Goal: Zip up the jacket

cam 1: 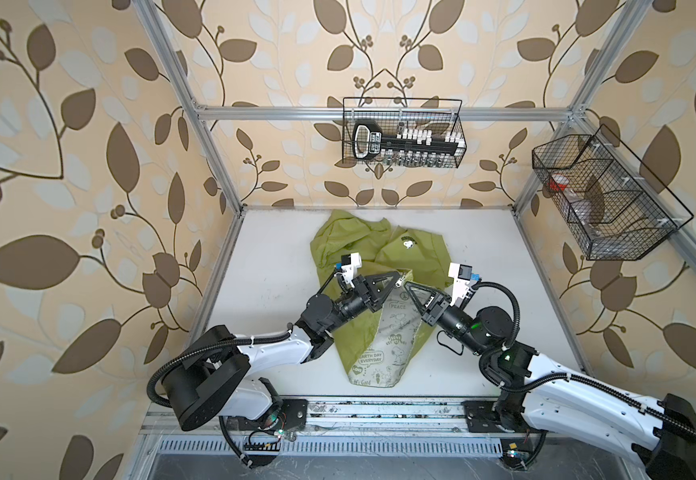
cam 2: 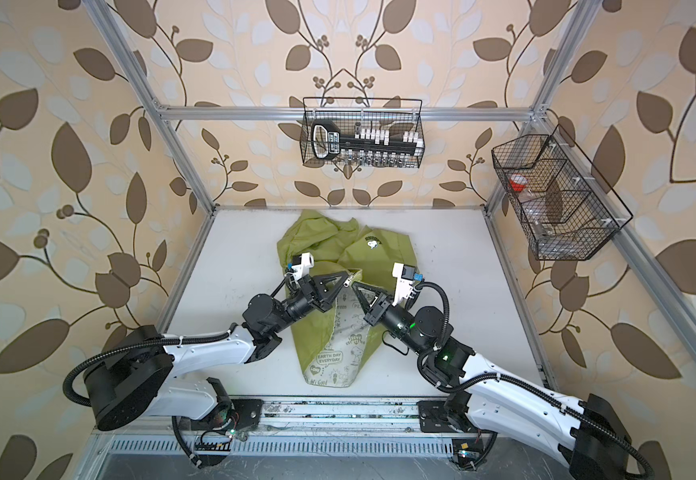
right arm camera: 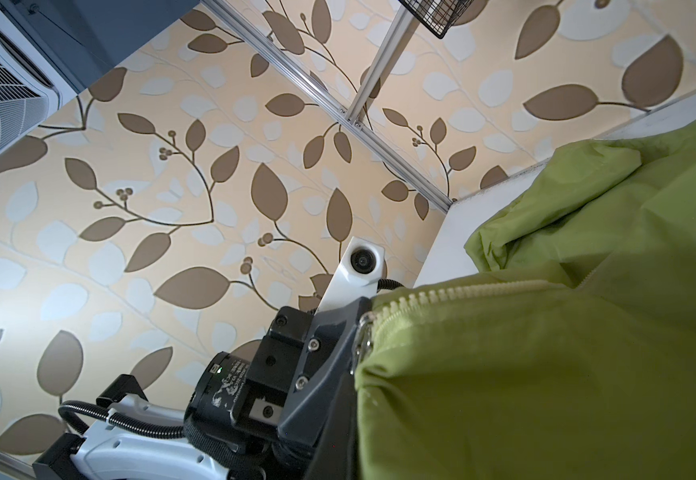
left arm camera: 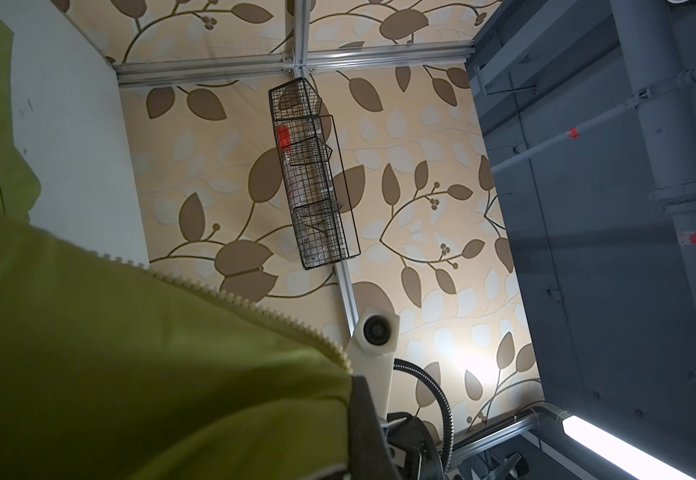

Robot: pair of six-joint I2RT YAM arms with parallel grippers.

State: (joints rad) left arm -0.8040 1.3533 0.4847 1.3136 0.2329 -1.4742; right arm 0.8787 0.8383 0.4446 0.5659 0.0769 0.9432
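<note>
The lime-green jacket (cam 1: pixel 338 245) (cam 2: pixel 309 237) lies crumpled on the white table, its front spread apart so the white printed lining (cam 1: pixel 383 349) shows. Above that spread, my left gripper (cam 1: pixel 395 277) (cam 2: pixel 348 277) is shut on one raised zipper edge, right by the small metal pull (cam 1: pixel 400 281) (right arm camera: pixel 365 338). My right gripper (cam 1: pixel 408 286) (cam 2: pixel 355 287) meets it tip to tip, its fingers together on the other front edge. Pale zipper teeth (left arm camera: pixel 255 307) (right arm camera: pixel 462 291) run along the lifted fabric in both wrist views. Fabric hides both grippers' pads.
A black wire basket (cam 1: pixel 402 133) holding a tool set hangs on the back rail. A second wire basket (cam 1: pixel 600 199) hangs on the right frame. Aluminium posts (cam 1: pixel 217 166) edge the white table (cam 1: pixel 504 291), and a metal rail (cam 1: pixel 379 411) runs along its front.
</note>
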